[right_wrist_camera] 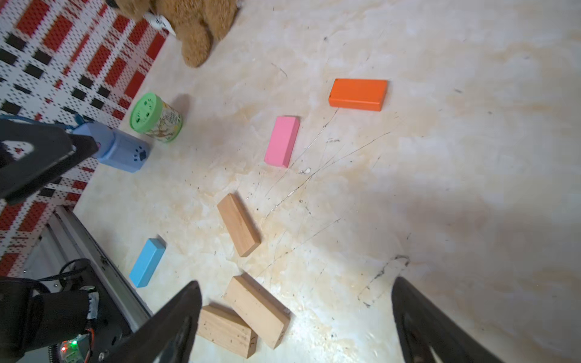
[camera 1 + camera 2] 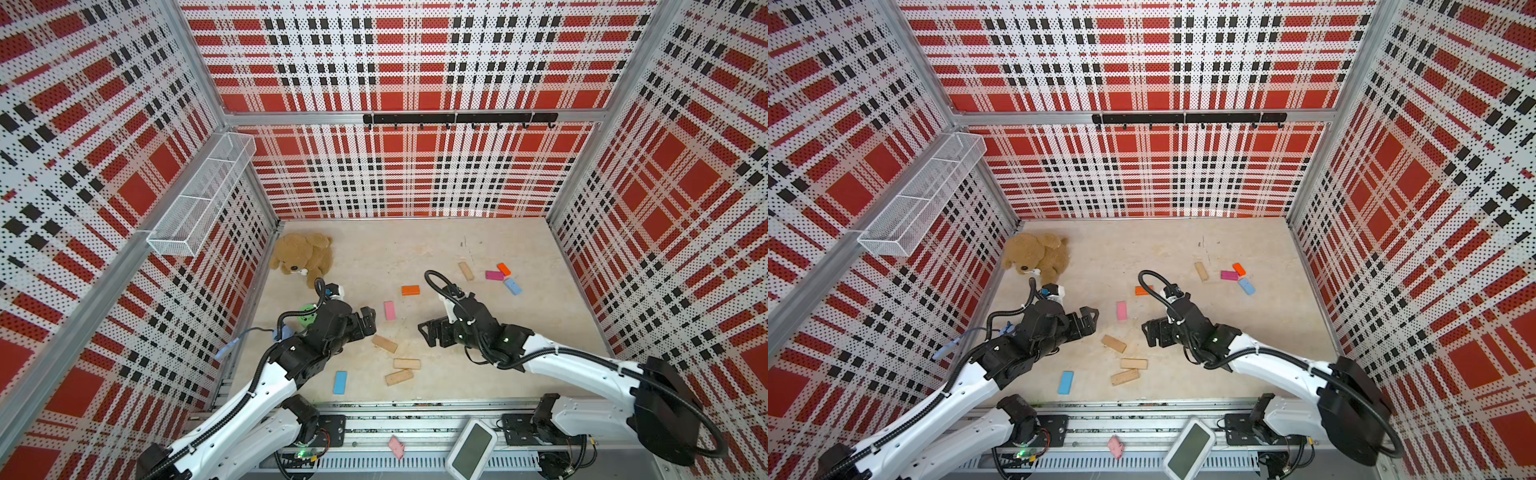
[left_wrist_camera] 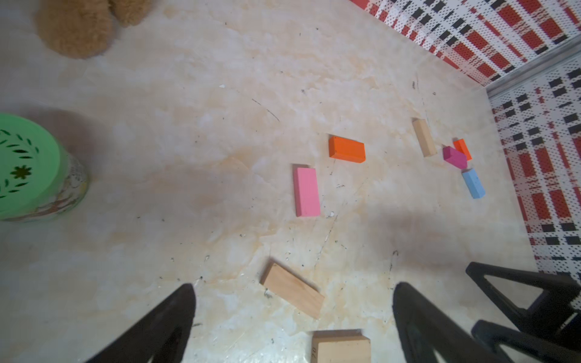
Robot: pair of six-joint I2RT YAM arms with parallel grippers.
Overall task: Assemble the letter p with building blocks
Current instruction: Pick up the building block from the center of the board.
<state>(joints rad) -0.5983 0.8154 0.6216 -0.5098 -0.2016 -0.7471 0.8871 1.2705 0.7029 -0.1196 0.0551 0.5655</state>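
Building blocks lie flat and scattered on the table, no p formed yet

Toward the right edge: far tan block, magenta block, small orange block, light blue block. Magenta and small orange look touching but can't tell for sure, light blue sits just beside them

Mid-table: orange block and pink block, near each other but apart

Toward the front edge: angled tan block, then the tan pair touching at one end, blue block to their left

Left gripper: jaws spread wide, nothing held, hovers just left of the angled tan block. Right gripper: jaws also wide, empty, hovers to the right of the tan blocks and faces the left one. Angled tan block lies between the two

Around: teddy bear in the far-left corner, green cylinder by the left edge and mostly hidden under the left arm in both top views, blue paw-print device beside it. In a top view the right arm's cable covers part of the orange block. Wire basket on the left wall, hook rail on the back wall. Pink scrap and white device sit on the rail past the front edge
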